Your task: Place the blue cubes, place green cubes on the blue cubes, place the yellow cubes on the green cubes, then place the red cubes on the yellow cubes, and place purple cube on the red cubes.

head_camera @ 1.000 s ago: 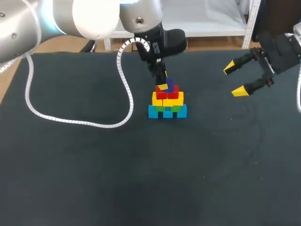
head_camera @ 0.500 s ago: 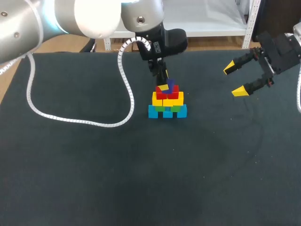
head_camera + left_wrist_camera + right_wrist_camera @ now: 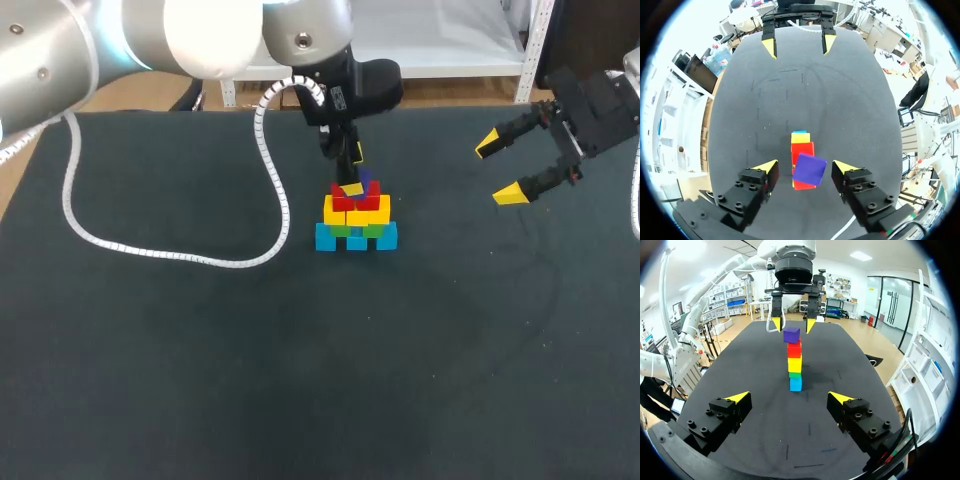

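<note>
Left gripper (image 3: 805,168) over dark table (image 3: 300,380)

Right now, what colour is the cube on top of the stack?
The top cube is purple; the right wrist view shows it best.

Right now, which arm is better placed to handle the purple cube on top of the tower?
Left. Its pincer hangs open at the purple cube, with one finger on each side. The right pincer, also open, is off to the side, well away from the tower.
</note>
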Controlling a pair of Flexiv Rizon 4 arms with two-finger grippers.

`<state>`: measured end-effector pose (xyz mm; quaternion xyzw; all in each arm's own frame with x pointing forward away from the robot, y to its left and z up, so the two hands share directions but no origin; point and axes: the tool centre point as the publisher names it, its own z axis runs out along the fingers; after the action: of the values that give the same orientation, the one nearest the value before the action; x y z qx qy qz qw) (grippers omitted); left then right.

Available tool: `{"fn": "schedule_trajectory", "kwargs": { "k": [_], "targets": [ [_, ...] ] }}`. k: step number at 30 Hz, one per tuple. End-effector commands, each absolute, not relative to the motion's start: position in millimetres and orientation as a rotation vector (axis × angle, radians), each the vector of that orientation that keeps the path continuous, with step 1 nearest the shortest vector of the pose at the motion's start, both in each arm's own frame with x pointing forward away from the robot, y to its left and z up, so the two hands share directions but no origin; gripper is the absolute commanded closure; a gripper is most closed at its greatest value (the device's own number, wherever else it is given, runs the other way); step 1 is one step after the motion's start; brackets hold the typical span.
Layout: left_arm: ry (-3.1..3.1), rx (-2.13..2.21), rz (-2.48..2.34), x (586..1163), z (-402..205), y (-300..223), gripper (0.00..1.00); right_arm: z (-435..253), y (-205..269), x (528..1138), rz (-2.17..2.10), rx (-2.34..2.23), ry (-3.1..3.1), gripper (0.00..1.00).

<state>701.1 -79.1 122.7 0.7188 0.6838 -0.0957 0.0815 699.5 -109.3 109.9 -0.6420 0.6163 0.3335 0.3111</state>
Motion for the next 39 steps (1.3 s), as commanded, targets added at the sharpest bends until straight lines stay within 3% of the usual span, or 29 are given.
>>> {"fn": "schedule_trajectory", "kwargs": {
  "k": [1, 30, 34, 36, 39],
  "targets": [
    [2.031, 2.172, -0.287, 707, 124, -88, 0.28, 110, -109, 700, 0.882, -1.695, 1.625, 0.0],
    [1.96, 2.208, -0.283, 724, 123, -98, 0.16, 110, -109, 700, 0.882, -1.695, 1.625, 0.0],
    [1.952, 2.213, -0.284, 723, 124, -98, 0.1, 110, -109, 700, 0.882, -1.695, 1.625, 0.0],
    [1.921, 2.217, -0.285, 722, 127, -99, 0.0, 110, -109, 700, 0.882, -1.695, 1.625, 0.0],
    [1.807, 2.252, -0.278, 716, 140, -101, 0.0, 110, -109, 700, 0.882, -1.695, 1.625, 0.0]
  ]
}}
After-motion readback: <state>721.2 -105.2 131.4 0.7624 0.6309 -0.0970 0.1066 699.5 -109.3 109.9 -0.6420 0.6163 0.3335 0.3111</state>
